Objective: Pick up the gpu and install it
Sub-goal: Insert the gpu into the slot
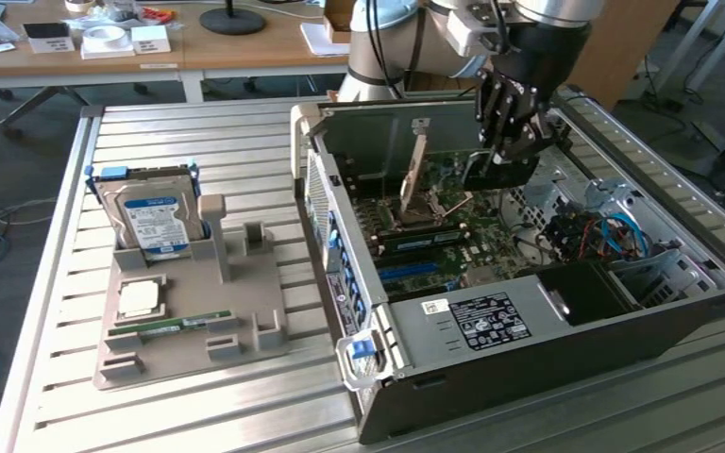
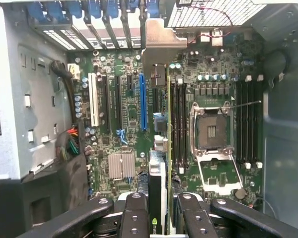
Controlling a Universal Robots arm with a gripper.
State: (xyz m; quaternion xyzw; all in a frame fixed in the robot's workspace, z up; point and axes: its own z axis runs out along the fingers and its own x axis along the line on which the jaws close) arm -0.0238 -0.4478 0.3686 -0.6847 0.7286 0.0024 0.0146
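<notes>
The gpu [image 1: 489, 177] is seen clamped between the fingers [image 2: 134, 213] of the gripper [image 1: 509, 156], held on edge inside the open computer case [image 1: 514, 377] and above the motherboard [image 2: 129, 119]. In the wrist view the card is seen edge-on, with a finger pressed against each face. Its silvery end bracket [image 2: 159, 44] is pointed toward the case's rear wall, close to the row of slot openings [image 2: 89, 29]. The card's lower edge is lined up between the long blue slot [image 2: 142, 104] and the memory slots beside the CPU socket [image 2: 211, 131]; whether it touches the board cannot be told.

Room is bounded by the grey case walls on both sides, and by the black box [image 1: 577, 293] and drive bay with loose cables [image 1: 589, 231] at the case's front end. Above the case, the space is left open.

On the slatted table [image 1: 186, 415], well apart toward the exterior view's left, a grey holder [image 1: 174, 349] is seen carrying an upright hard drive [image 1: 151, 217] and a flat RAM stick [image 1: 161, 327].
</notes>
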